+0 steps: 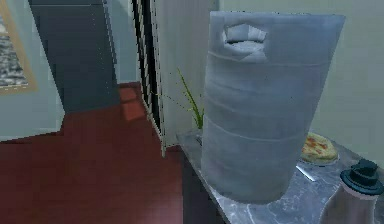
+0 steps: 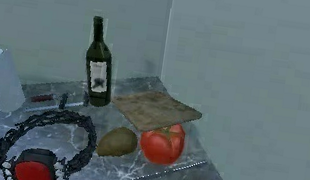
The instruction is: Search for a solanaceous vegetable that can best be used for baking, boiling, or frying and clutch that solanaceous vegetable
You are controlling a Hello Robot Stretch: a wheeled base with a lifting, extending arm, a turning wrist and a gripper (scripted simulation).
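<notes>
Brownish oval potato (image 2: 117,141) lying on grey marbled surface (image 2: 120,179), red round tomato (image 2: 163,143) just beside at its 3 o'clock; risk of grabbing that tomato instead, being solanaceous too; risk of toppling dark glass bottle (image 2: 98,62) at 11 o'clock; cannot tell gripper state.

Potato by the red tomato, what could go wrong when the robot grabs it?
The brown potato lies right beside the tomato, so the robot might grab the wrong one, or knock one rolling toward the edge of the counter. The tall bottle stands just behind them; a careless reach could probably tip it.
</notes>
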